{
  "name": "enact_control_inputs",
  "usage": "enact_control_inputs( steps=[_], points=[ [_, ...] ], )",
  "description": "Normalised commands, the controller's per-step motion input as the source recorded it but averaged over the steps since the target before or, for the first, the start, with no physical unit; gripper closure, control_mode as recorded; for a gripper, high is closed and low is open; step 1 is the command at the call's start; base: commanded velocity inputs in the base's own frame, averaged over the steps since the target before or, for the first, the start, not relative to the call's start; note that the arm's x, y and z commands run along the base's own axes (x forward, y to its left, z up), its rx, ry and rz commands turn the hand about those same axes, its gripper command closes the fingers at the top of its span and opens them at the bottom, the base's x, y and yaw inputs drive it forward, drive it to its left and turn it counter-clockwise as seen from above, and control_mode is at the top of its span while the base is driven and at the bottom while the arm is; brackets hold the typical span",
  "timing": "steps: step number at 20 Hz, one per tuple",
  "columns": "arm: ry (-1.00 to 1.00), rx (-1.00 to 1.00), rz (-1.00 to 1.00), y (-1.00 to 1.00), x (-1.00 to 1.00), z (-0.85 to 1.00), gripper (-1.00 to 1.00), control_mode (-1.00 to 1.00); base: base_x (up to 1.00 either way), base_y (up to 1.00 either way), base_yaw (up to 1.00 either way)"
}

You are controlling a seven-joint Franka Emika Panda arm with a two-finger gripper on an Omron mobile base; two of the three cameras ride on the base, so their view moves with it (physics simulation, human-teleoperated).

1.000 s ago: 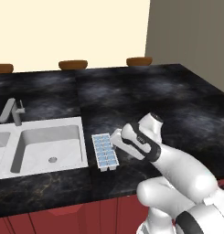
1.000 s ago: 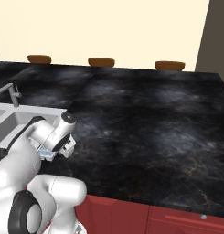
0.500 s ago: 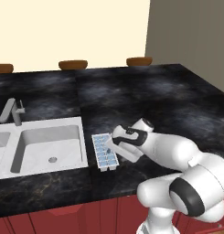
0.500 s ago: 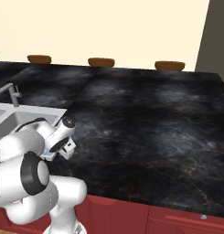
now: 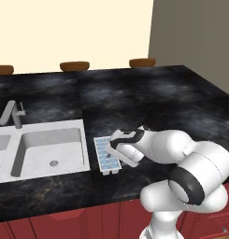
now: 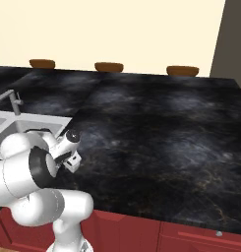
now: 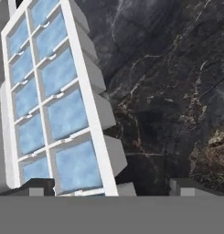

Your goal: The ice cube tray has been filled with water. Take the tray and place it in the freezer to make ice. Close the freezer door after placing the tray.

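The ice cube tray [image 5: 105, 156] is white with two rows of pale blue cells and lies flat on the black counter just right of the sink. In the hand view the tray [image 7: 54, 105] runs up the left half. My gripper [image 5: 117, 151] hangs low over the tray's right side, near the middle of its length. It is open [image 7: 112, 187]: the left fingertip [image 7: 38, 186] stands over the tray's cells and the right fingertip [image 7: 186, 186] over bare counter. Nothing is held. In the right base view the gripper [image 6: 72, 158] points down behind my forearm. The freezer and its door are out of view.
A white double sink [image 5: 50, 149] with a grey faucet [image 5: 13, 114] lies left of the tray. Brown stool tops [image 5: 74, 66] line the counter's far edge. Black counter [image 5: 158, 107] stretches right and back. The front edge runs above red cabinets [image 6: 191, 236].
The arm has swung down and left, bringing the hand from above the counter to low over the tray's right side. The jaws stayed open. The tray has not moved.
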Motion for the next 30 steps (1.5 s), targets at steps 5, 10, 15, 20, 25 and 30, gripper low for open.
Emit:
enact_control_inputs(
  steps=[5,10,15,20,25,30],
  points=[
    [-0.07,0.0,0.0,0.15,0.17,-0.21,-1.0,-1.0,0.0,0.0,0.0],
    [-0.09,0.0,0.0,0.14,0.09,-0.3,-1.0,-1.0,0.0,0.0,0.0],
    [-0.16,0.0,0.0,0.01,0.0,-0.49,-1.0,-1.0,0.0,0.0,0.0],
    [-0.12,0.0,0.01,0.0,-0.01,-0.64,-1.0,-1.0,0.0,0.0,0.0],
    [-0.01,0.0,0.03,0.0,-0.02,-0.78,-1.0,-1.0,0.0,0.0,0.0],
    [0.0,0.0,0.05,0.05,0.07,-0.64,1.0,-1.0,0.0,0.0,0.0]
  ],
)
